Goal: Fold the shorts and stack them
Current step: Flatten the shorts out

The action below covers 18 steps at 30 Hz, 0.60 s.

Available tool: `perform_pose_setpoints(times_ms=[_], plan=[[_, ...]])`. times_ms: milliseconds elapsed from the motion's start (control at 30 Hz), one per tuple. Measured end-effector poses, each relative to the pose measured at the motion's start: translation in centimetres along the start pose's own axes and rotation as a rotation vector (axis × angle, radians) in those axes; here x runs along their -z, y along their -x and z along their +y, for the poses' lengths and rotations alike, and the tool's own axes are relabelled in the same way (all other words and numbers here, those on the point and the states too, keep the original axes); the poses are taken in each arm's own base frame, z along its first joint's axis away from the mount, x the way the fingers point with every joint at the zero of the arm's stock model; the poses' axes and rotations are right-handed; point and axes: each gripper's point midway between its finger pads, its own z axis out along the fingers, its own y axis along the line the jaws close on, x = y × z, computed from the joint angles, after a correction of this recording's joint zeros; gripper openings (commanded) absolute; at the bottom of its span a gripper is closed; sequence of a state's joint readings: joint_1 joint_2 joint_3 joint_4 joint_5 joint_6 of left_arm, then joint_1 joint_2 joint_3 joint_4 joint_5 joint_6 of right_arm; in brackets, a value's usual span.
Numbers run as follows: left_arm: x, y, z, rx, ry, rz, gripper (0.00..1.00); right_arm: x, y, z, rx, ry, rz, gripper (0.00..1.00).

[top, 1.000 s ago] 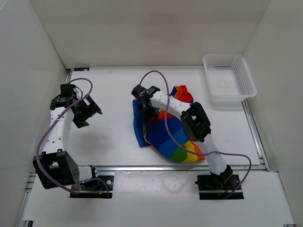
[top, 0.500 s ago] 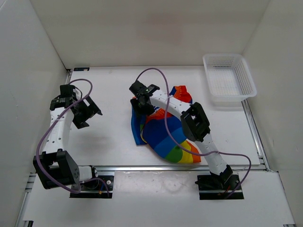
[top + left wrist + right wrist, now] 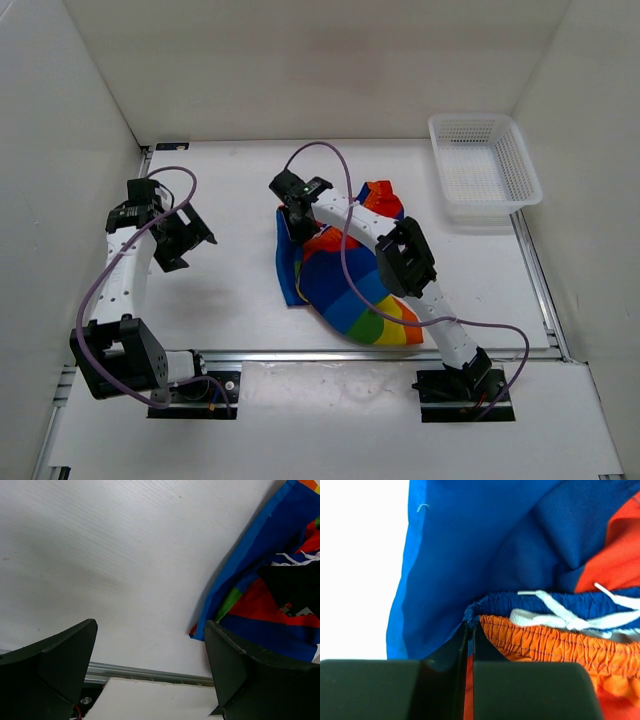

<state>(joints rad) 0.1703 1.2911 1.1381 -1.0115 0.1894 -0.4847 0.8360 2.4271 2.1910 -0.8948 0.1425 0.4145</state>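
The shorts (image 3: 350,290) lie in a crumpled heap a little right of the middle of the table (image 3: 230,290), and their striped end reaches close to the near edge. The blue side of the heap faces the left edge, and a red and orange bit sticks out toward the far edge.

The right gripper (image 3: 298,225) is down at the far left part of the heap. In the right wrist view, the right gripper (image 3: 471,628) has its fingers (image 3: 447,655) pressed together, pinching the shorts (image 3: 485,545) at the waistband (image 3: 545,640). The cloth caught between the tips is the spot where the blue hem meets the gathered orange elastic. The white drawstring (image 3: 560,615) lies across the waistband just to the right of the fingers and is not in the pinch. Blue fabric spreads out above and to the left of the tips.

The left gripper (image 3: 185,240) hangs over the left side of the table, apart from the shorts. In the left wrist view, the left gripper (image 3: 150,626) has its fingers (image 3: 55,665) spread wide with only bare table (image 3: 125,555) between them. The blue edge of the shorts (image 3: 250,565) lies beyond the right-hand finger, not touching it.

A white mesh basket (image 3: 530,170) sits in the far right corner of the table, well apart from the shorts.
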Motion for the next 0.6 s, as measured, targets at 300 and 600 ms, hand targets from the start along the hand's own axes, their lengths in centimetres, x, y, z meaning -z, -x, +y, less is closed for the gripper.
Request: perform_pose_setpoints(times_ms=[300, 600], plan=[[-1.1, -1.5, -1.8, -0.079, -0.075, 0.099, 0.99, 9.6, 8.5, -1.0, -0.054, 0.065, -0.254, 0.00], [-1.3, -2.2, -3.1, -0.125, -0.124, 0.134, 0.99, 35.4, 11.1, -15.4, -0.254, 0.018, -0.772, 0.00]])
